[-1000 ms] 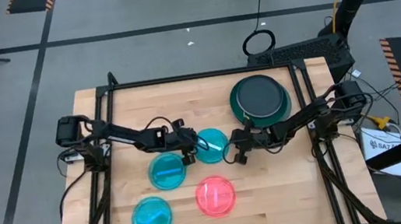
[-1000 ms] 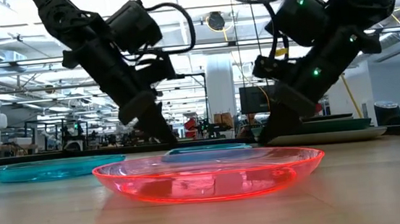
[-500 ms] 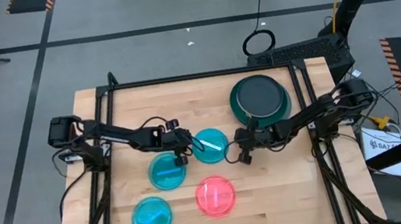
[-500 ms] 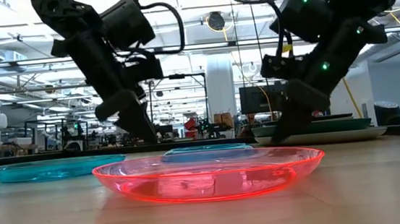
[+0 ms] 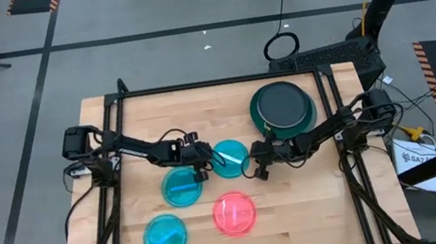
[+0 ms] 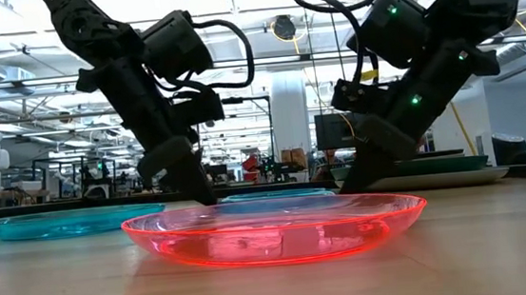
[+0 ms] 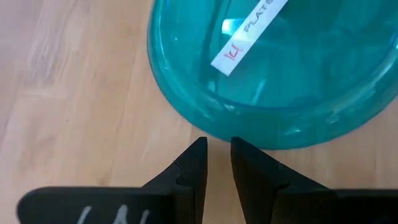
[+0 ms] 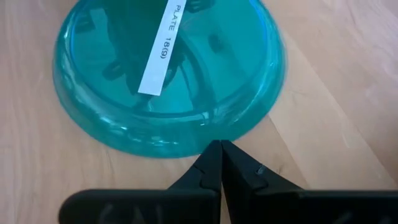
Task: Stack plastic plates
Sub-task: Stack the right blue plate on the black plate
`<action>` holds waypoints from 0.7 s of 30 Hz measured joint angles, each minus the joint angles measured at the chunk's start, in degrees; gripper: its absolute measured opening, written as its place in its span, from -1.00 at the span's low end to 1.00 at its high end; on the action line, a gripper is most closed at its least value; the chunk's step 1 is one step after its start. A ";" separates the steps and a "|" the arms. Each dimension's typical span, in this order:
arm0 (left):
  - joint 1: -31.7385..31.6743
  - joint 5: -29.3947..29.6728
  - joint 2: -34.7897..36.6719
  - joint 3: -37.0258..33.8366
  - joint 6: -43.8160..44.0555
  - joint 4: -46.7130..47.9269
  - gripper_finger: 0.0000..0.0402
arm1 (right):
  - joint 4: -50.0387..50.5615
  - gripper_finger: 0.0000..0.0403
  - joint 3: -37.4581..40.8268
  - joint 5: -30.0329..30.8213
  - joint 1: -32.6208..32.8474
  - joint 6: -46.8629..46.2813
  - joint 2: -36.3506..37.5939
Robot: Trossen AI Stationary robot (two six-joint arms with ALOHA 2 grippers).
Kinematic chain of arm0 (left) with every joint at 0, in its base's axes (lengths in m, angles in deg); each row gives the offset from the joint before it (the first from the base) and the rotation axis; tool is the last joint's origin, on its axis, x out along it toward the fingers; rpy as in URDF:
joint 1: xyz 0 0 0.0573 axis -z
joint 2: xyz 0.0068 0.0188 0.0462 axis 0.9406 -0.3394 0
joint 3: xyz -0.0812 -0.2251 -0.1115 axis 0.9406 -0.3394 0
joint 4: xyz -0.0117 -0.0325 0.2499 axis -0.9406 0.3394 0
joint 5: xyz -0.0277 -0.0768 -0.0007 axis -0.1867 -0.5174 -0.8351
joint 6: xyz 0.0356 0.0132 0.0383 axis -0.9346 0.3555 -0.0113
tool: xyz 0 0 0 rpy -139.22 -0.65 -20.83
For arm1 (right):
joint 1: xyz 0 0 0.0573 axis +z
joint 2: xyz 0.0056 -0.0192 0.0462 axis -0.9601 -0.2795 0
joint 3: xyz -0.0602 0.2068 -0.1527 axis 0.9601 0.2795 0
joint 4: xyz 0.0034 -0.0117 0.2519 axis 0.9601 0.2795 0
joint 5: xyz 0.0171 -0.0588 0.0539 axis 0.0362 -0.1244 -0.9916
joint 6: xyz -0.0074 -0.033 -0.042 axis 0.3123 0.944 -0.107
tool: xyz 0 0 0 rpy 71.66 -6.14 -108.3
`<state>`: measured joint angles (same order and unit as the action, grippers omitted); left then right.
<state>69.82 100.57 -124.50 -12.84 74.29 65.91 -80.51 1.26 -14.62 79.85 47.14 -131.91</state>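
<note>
A translucent cyan plate (image 5: 229,157) lies flat on the wooden table between my two grippers; a white label shows through it (image 7: 249,31). My left gripper (image 7: 217,144) stands at its left rim, fingers a narrow gap apart with nothing between them. At its right rim is my right gripper (image 8: 221,144), shut. Two more cyan plates (image 5: 182,186) (image 5: 165,236) and a translucent red-pink plate (image 5: 235,214) lie nearer the table's front edge. At the far right, a black plate (image 5: 281,104) sits on a large dark green plate (image 5: 310,118). My left gripper slants down from the table's left, its fingertips (image 7: 200,148) right at the cyan plate's rim (image 7: 211,134); I cannot tell whether they touch it. My right gripper slants down from the table's right, its shut fingertips (image 8: 214,149) at the plate's opposite rim (image 8: 205,142); whether they touch cannot be told.
The red-pink plate (image 6: 275,228) fills the foreground of the low view. The table's metal frame (image 5: 213,83) runs along its far edge and sides. Bare wood (image 5: 315,202) lies at the front right.
Both grippers drew back slightly from the cyan plate, my left toward the table's left and my right toward its right, then came back to its rim. The plate has stayed where it was.
</note>
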 joint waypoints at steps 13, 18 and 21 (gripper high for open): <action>-0.02 0.35 0.19 -0.02 0.61 -2.25 -0.60 | -1.80 -1.00 0.09 1.41 -0.39 1.96 0.12; -0.02 0.35 0.26 -0.02 0.61 -3.11 -0.60 | -3.62 -1.00 0.02 1.40 -0.45 2.88 0.20; -0.01 0.34 0.26 -0.02 0.55 -3.16 -0.60 | -4.45 -1.00 -0.02 1.24 -0.45 3.26 0.23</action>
<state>69.81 100.90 -124.23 -12.86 74.84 62.75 -84.96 1.24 -13.38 79.40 50.40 -131.69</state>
